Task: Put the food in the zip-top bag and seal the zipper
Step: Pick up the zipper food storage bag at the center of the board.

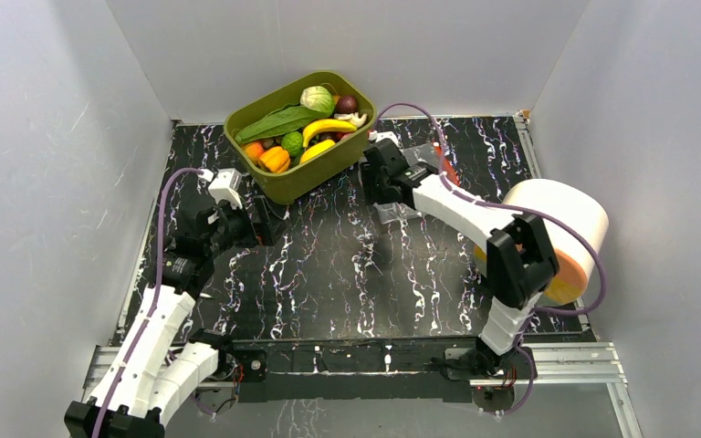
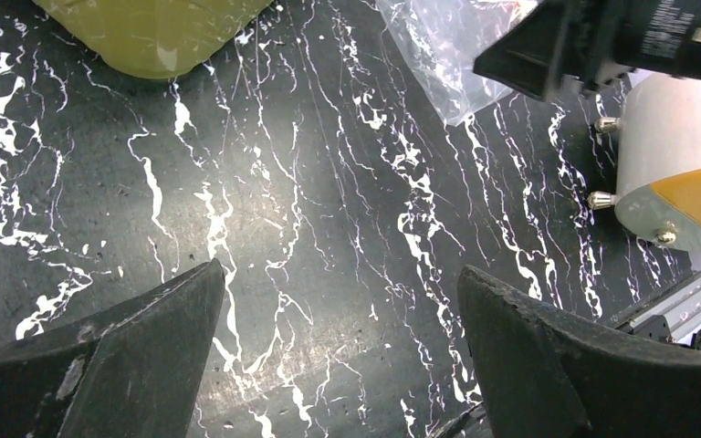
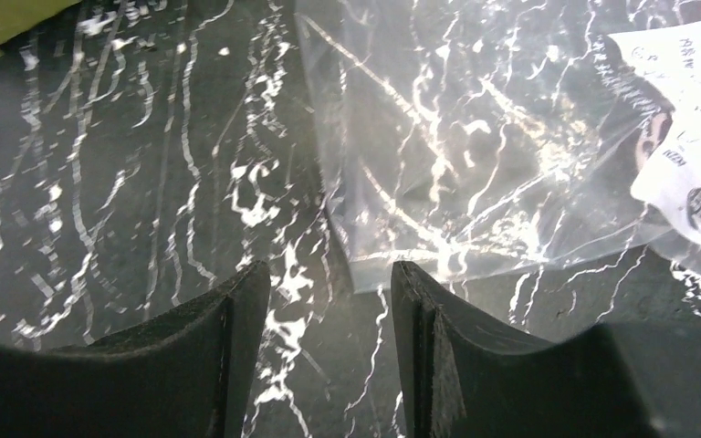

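The food (image 1: 306, 128), a green leaf, banana, cabbage, purple ball and orange pieces, lies in an olive-green tub (image 1: 315, 178) at the back. The clear zip-top bag (image 3: 475, 155) lies flat on the black marble table, right of the tub, partly under my right arm. Its red-orange zipper (image 1: 447, 169) shows at the far end. My right gripper (image 3: 329, 274) hangs low over the table with its jaws apart and nothing between them. The bag's near corner sits just past its right fingertip (image 3: 406, 274). My left gripper (image 2: 342, 274) is wide open over bare table, near the tub's left front.
A big white rounded appliance with an orange face (image 1: 557, 228) stands at the right, beside my right arm. A white printed label (image 3: 694, 155) lies at the bag's right side. Grey walls close in the table on three sides.
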Controlling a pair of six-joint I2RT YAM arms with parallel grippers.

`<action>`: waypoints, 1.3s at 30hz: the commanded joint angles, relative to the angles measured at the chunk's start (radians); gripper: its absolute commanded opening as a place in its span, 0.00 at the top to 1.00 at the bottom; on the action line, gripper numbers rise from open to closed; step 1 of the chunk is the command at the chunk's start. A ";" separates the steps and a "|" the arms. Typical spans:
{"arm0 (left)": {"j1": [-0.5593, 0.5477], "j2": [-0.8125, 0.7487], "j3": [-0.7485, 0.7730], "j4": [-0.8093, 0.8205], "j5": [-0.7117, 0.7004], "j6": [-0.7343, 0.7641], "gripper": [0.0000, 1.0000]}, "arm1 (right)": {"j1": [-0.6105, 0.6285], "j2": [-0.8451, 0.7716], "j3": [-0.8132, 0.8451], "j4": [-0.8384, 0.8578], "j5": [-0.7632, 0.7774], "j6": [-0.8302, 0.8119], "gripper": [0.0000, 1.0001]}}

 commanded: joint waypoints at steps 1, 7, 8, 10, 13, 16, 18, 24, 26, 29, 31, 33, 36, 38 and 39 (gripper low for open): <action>-0.003 -0.038 -0.018 0.069 0.060 0.020 0.02 | 0.018 0.077 0.105 -0.015 0.155 -0.043 0.52; -0.003 -0.047 -0.072 0.113 0.104 0.023 0.02 | 0.023 0.165 0.158 -0.019 0.228 -0.060 0.56; -0.004 -0.043 -0.063 0.101 0.098 0.031 0.02 | 0.026 0.175 0.166 -0.020 0.243 -0.067 0.57; -0.003 -0.040 -0.064 0.091 0.087 0.042 0.02 | 0.026 0.199 0.181 -0.020 0.255 -0.076 0.57; -0.004 -0.046 -0.065 0.091 0.083 0.047 0.02 | 0.031 0.224 0.210 -0.045 0.260 -0.070 0.58; -0.003 -0.057 -0.064 0.088 0.081 0.058 0.02 | 0.039 0.232 0.199 -0.022 0.258 -0.067 0.59; -0.004 -0.067 -0.066 0.086 0.077 0.064 0.02 | 0.044 0.246 0.195 -0.020 0.258 -0.068 0.59; -0.003 -0.090 -0.070 0.080 0.055 0.069 0.02 | 0.055 0.297 0.218 -0.045 0.315 -0.088 0.62; -0.004 -0.092 -0.070 0.080 0.054 0.070 0.02 | 0.055 0.306 0.220 -0.050 0.322 -0.090 0.63; -0.004 -0.093 -0.070 0.077 0.048 0.072 0.02 | 0.057 0.311 0.215 -0.051 0.329 -0.095 0.63; -0.003 -0.092 -0.070 0.077 0.046 0.073 0.02 | 0.056 0.314 0.210 -0.050 0.332 -0.099 0.64; -0.004 -0.089 -0.071 0.077 0.043 0.074 0.02 | 0.058 0.317 0.210 -0.055 0.328 -0.100 0.63; -0.004 -0.084 -0.068 0.076 0.041 0.075 0.02 | 0.066 0.315 0.204 -0.054 0.312 -0.098 0.62; -0.004 -0.083 -0.067 0.076 0.040 0.075 0.02 | 0.076 0.315 0.196 -0.052 0.311 -0.101 0.60; -0.004 -0.083 -0.067 0.076 0.041 0.075 0.02 | 0.080 0.315 0.191 -0.052 0.316 -0.104 0.59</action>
